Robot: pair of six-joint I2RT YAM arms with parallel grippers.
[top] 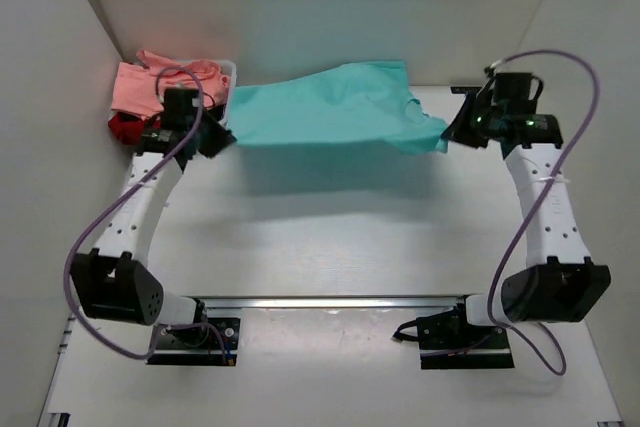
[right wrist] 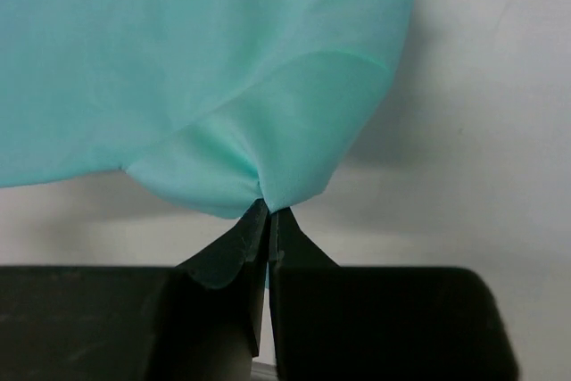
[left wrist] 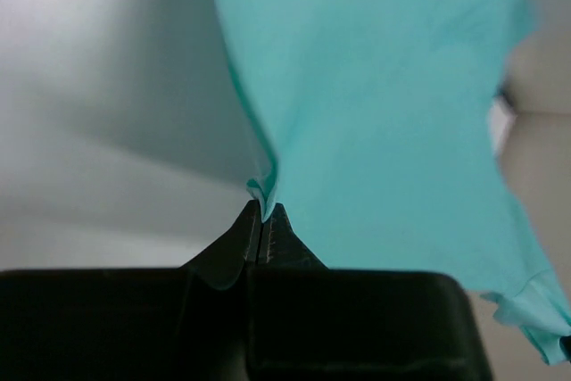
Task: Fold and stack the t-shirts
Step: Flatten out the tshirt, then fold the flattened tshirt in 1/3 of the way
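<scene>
Teal t-shirt [top: 330, 107] is hanging in the air, stretched sideways between the two grippers over the far half of the counter [top: 330, 247]. It is spanning from near the far-left corner to near the far-right edge and is casting a broad shadow on the surface beneath it. The cloth is sagging slightly at the middle, and one sleeve is drooping at the right end.

Left gripper [top: 218, 137]: in the left wrist view the fingers [left wrist: 252, 236] are pressing fully together, pinching a small fold of the shirt's edge at the tips. The rest of the cloth is fanning upward and to the right from that pinch.

Right gripper [top: 455, 130]: in the right wrist view the fingers [right wrist: 287, 240] are clamping together on a bunched bit of teal hem, with only a hairline gap showing between them. The fabric is spreading up and to the left from the tips.

Salmon pink t-shirt [top: 140, 85] is lying crumpled at the far-left corner, draping against the white basket [top: 230, 69]. Dark red t-shirt [top: 125, 127] is sitting bunched just in front of the pink one, touching it, beside the left arm's wrist. Neither is touching the teal shirt as far as the top view is showing.
</scene>
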